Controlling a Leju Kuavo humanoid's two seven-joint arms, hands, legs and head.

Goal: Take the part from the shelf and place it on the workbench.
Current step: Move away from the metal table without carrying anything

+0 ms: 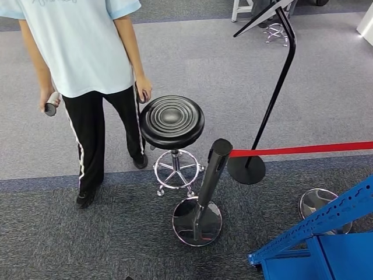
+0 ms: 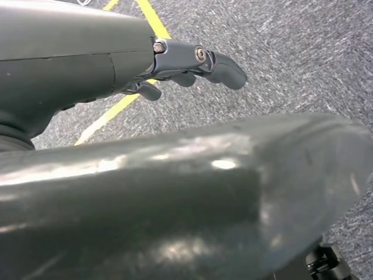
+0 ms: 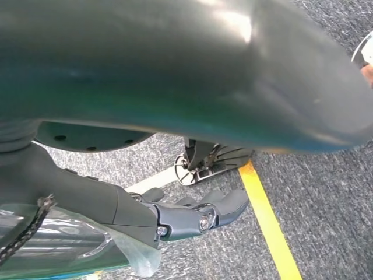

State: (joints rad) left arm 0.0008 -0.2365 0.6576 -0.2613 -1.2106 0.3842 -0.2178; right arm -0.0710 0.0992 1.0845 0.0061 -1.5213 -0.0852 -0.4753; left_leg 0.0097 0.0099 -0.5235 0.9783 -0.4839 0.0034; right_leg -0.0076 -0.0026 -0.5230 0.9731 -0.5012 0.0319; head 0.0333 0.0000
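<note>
Far left in head view: person (image 1: 83, 58) standing on grey carpet, small grey object (image 1: 51, 105) in one hand, other hand at rim of black stool (image 1: 171, 121). Then tilted-looking barrier post (image 1: 214, 175) on chrome base, black angled stand (image 1: 273, 99), red belt (image 1: 303, 149) running off to the right. Lower right: corner of blue shelf (image 1: 325, 233), perforated upright and flat panel.

Part: cannot tell where. Prob. on the blue shelf, beyond the visible corner. Weight, stiffness, surface, grip spot: cannot judge yet; best to assume rigid and take hold w/ a firm wrap near the middle until seen.

Containers: none to report. Shelf contents hidden.

Left hand (image 2: 193, 64): fingers loosely spread, holding nothing, hanging over carpet w/ yellow floor line (image 2: 110, 114). Right hand (image 3: 198, 213): fingers extended, lying close together, holding nothing, also above carpet.
</note>
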